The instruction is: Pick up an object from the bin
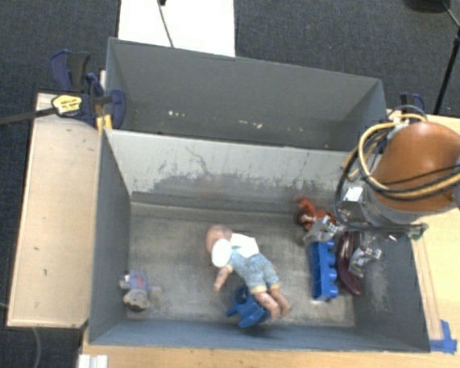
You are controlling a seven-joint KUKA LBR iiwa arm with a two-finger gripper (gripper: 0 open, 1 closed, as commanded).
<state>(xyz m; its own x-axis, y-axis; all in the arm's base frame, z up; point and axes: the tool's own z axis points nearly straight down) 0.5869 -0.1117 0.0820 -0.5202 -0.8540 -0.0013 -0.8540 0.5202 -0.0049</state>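
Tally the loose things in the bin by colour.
Blue: 2 (long brick, small piece under the doll's legs)
Pale-blue-clad doll: 1
Grey figure: 1
Orange-brown figure: 1
Dark maroon thing: 1
Total: 6

1. A baby doll (247, 270) with a pale plastic head and a light-blue romper lies flat near the middle of the grey metal bin (246, 100), its legs pointing toward the front right.
2. A small crumpled dark-blue thing (246, 313) lies touching the doll's legs, near the front wall.
3. A small grey-and-purple soft toy (137, 290) sits in the front left corner, well apart from the doll.
4. A long bar of blue plastic building bricks (324, 271) lies right of the doll.
5. A small orange-brown toy figure (309, 214) lies just beyond the bricks' far end.
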